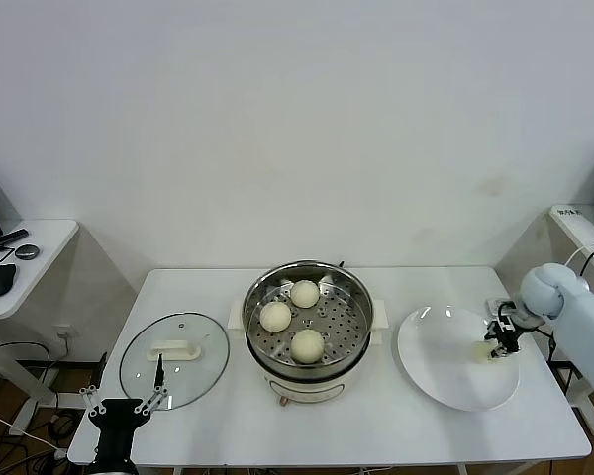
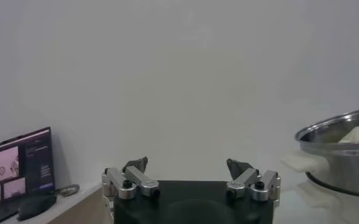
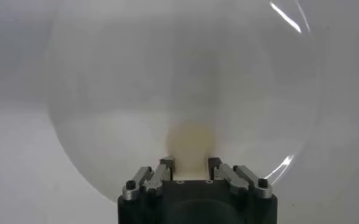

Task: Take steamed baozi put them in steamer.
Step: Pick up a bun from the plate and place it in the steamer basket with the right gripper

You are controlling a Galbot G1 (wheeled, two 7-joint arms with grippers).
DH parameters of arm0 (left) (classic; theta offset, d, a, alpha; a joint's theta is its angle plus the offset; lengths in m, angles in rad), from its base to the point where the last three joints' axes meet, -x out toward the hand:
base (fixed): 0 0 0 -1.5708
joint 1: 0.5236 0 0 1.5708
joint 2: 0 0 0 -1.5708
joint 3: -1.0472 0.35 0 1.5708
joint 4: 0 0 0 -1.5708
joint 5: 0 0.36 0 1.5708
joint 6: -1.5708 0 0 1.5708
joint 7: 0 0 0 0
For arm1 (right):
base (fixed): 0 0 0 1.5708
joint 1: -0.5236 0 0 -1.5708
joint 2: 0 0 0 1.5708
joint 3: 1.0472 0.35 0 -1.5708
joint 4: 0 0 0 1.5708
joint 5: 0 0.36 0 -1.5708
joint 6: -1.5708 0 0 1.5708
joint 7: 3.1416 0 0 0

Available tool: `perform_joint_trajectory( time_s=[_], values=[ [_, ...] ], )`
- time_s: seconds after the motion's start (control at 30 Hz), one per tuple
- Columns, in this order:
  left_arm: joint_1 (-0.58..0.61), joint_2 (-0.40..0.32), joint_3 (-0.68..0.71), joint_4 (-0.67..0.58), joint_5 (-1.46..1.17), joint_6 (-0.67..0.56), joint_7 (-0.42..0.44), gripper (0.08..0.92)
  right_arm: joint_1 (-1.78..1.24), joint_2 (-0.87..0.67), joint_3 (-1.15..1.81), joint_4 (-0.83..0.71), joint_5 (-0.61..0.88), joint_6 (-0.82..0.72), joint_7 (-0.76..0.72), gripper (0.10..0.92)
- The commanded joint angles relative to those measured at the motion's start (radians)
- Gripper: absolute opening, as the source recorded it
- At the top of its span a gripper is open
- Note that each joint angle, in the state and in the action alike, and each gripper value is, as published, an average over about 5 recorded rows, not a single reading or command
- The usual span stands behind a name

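1. Nearest the head camera, the black left gripper [image 1: 125,407] sits at the front edge of the white rectangular surface [image 1: 376,426], its silver-jointed fingers [image 2: 128,181] spread wide apart with nothing between them (the arm looks parked).
2. Just beyond that gripper lies the round glass lid with a white handle [image 1: 174,358], flat on the surface, to the left of the steamer.
3. At the middle of the surface stands the round shiny stainless-steel steamer with a perforated tray [image 1: 308,319] on its white base.
4. Three smooth, pale cream steamed baozi [image 1: 307,345] rest on the tray: one toward the front, one toward the left, one toward the back, each apart from the others.
5. Right of the steamer, well apart from it, lies the flat round white plate [image 1: 445,376].
6. On the plate's right part, the black right gripper [image 1: 495,348] is clamped on the fourth pale bun [image 3: 191,143]; the right wrist view shows the bun pinched between both fingers [image 3: 164,165], over the plate.
7. Whether that bun rests on the plate or is lifted off it cannot be told.
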Motion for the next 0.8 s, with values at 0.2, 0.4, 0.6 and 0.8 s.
perform_joint_trajectory(
  time_s=[0.2, 0.4, 0.6, 0.8],
  values=[
    [-0.019, 0.01, 0.009, 0.003, -0.001, 0.011, 0.006, 0.823, 0.664, -0.053, -0.523, 0.261, 0.432, -0.172, -0.048, 0.382],
    [-0.025, 0.02, 0.011, 0.009, -0.001, 0.017, 0.009, 0.823, 0.955, 0.095, -0.774, 0.352, 0.629, -0.272, -0.005, 0.382],
    [-0.037, 0.023, 0.011, 0.019, -0.003, 0.019, 0.01, 0.823, 1.006, 0.24, -0.876, 0.431, 0.834, -0.448, 0.142, 0.382],
    [-0.041, 0.021, 0.009, 0.024, -0.003, 0.019, 0.01, 0.823, 0.915, 0.33, -0.891, 0.429, 0.892, -0.55, 0.248, 0.382]
  ],
)
